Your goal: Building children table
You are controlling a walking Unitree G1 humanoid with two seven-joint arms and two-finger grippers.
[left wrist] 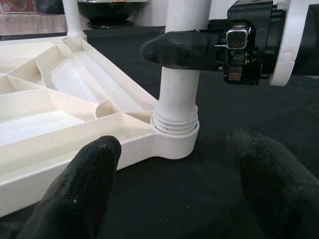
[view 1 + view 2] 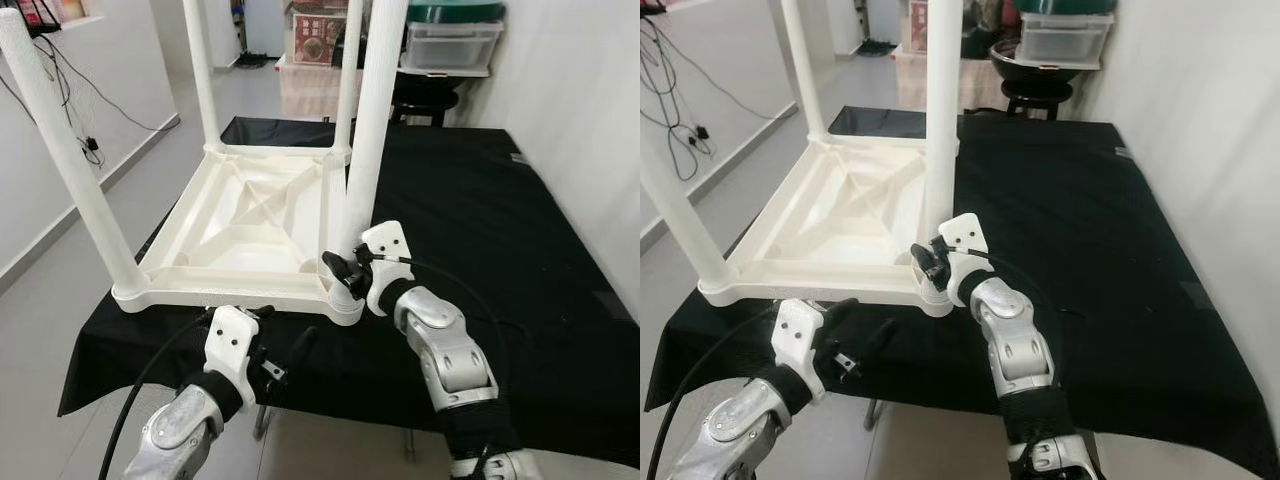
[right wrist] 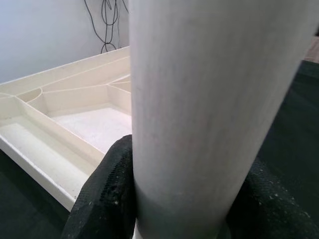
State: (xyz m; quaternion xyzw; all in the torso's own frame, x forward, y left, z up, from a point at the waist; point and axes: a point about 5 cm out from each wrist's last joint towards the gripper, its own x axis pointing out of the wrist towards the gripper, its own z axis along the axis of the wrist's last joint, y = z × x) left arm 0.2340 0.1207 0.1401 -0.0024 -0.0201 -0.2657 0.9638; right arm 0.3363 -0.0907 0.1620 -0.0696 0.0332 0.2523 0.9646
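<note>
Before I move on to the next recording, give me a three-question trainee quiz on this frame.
1. True or false: the white plastic table lies upside down on the black cloth.
2. What is the right claw closed around?
A. a cable
B. the near-right table leg
C. the cloth edge
3. Fill in: the left claw is ____, hovering just short of the table's near edge.

Key
1. True; its ribbed underside faces up and four legs stand upward.
2. B; its fingers press both sides of the leg, just above the corner socket.
3. open; nothing lies between its fingers.
</note>
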